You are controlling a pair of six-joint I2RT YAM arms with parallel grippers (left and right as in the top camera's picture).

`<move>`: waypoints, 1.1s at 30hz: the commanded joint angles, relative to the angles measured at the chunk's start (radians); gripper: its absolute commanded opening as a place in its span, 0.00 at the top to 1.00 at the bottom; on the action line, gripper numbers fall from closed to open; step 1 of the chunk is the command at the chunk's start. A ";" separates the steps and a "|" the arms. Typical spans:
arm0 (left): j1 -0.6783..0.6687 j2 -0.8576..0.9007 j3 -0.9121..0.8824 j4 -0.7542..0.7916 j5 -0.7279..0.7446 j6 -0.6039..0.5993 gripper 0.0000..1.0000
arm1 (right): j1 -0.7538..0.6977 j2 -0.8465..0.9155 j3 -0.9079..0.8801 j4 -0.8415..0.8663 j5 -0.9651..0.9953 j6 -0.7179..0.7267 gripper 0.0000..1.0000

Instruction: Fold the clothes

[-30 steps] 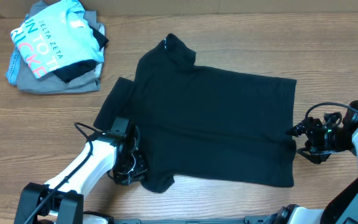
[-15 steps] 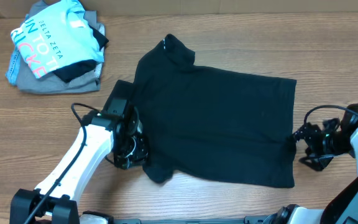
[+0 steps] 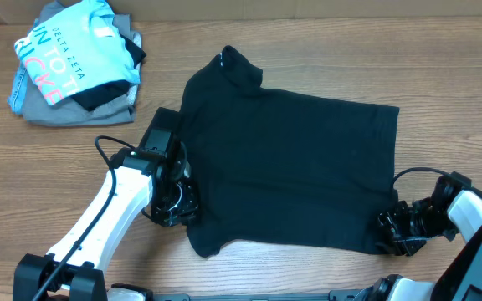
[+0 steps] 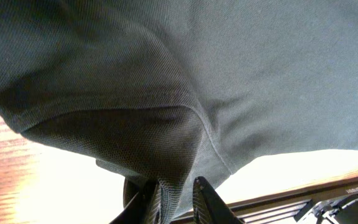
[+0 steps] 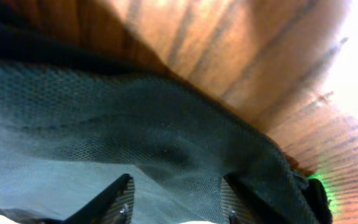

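The black T-shirt (image 3: 291,167) lies spread on the wooden table (image 3: 40,184), collar at the left, hem to the right. My left gripper (image 3: 174,209) is at the near left sleeve. In the left wrist view a fold of the shirt (image 4: 185,74) hangs between the fingers of this gripper (image 4: 178,183), which stand slightly apart, the right one clear of the cloth. My right gripper (image 3: 389,230) is at the near hem corner. Its jaws (image 5: 178,180) stand wide with the shirt's fabric (image 5: 135,137) lying between them.
A pile with a light blue printed shirt (image 3: 65,54) over a grey garment (image 3: 82,113) sits at the back left. Black cables loop by both arms. Bare wood shows left of the shirt and along the far edge.
The left gripper moved away from the front edge with the sleeve, and its jaws have parted slightly. The right gripper slid down the hem to the near corner and its jaws narrowed.
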 commanded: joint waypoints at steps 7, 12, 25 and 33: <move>0.006 -0.006 0.014 0.031 -0.010 0.019 0.74 | -0.002 -0.007 -0.051 0.050 0.027 0.083 0.69; 0.006 -0.006 0.014 0.023 -0.010 0.037 0.72 | -0.002 -0.009 0.047 -0.032 0.009 0.037 0.47; 0.006 -0.006 0.014 0.051 -0.011 0.042 0.65 | -0.001 -0.064 0.064 -0.159 0.013 0.135 0.38; 0.006 -0.006 0.014 0.064 -0.011 0.045 0.59 | -0.002 -0.064 -0.078 -0.036 0.055 0.226 0.42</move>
